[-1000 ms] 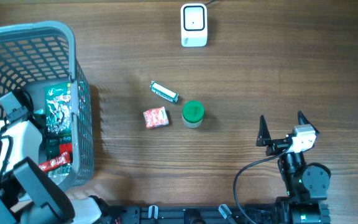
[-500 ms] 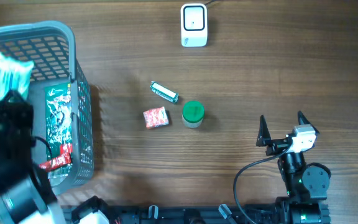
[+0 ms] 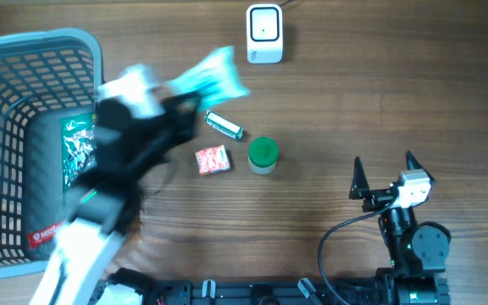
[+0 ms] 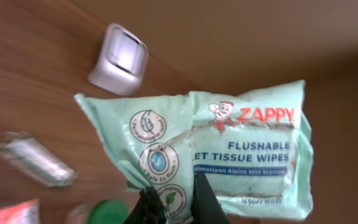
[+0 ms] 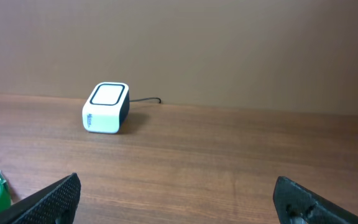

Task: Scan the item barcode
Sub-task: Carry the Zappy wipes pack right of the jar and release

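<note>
A wooden counter fills the whole overhead view, mid-brown, its grain running from side to side in long, fine streaks. Ahead of the right gripper the same surface stretches away to a straight back edge. There it meets a plain wall, matt brown-grey, without mark or fitting. The light is soft and even. The wood carries a faint pale sheen just in front of that gripper. In the left wrist view the counter looks darker and redder. A tan surface crosses the top of the frame, and whether it is the wall cannot be told.
</note>
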Controlling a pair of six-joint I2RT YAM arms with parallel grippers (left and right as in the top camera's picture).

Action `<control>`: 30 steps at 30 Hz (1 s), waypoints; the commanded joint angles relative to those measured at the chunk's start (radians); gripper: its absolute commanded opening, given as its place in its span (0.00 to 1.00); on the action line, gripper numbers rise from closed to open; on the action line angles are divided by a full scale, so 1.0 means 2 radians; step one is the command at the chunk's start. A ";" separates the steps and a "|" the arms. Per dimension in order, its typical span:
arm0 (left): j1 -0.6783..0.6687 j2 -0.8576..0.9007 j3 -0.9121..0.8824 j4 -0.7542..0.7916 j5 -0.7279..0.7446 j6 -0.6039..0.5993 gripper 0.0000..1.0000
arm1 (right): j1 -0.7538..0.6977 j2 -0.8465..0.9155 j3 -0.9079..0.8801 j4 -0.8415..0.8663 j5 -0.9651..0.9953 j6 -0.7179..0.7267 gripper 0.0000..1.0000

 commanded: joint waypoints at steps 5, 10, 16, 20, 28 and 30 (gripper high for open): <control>-0.187 0.271 0.003 0.165 -0.143 0.021 0.04 | 0.000 -0.002 -0.001 0.001 0.005 0.004 1.00; -0.215 0.363 0.004 0.211 -0.154 0.020 0.04 | 0.000 -0.002 -0.001 0.001 0.005 0.004 1.00; -0.237 0.395 0.004 0.216 -0.156 0.021 0.09 | 0.000 -0.002 -0.001 0.001 0.005 0.004 1.00; -0.238 0.381 0.022 0.197 -0.156 0.021 0.34 | 0.000 -0.002 -0.001 0.001 0.005 0.004 1.00; -0.221 0.284 0.293 -0.157 -0.276 0.086 1.00 | 0.000 -0.002 -0.001 0.001 0.005 0.004 1.00; -0.196 0.257 0.389 -0.257 -0.340 0.081 1.00 | 0.000 -0.002 -0.001 0.001 0.005 0.004 1.00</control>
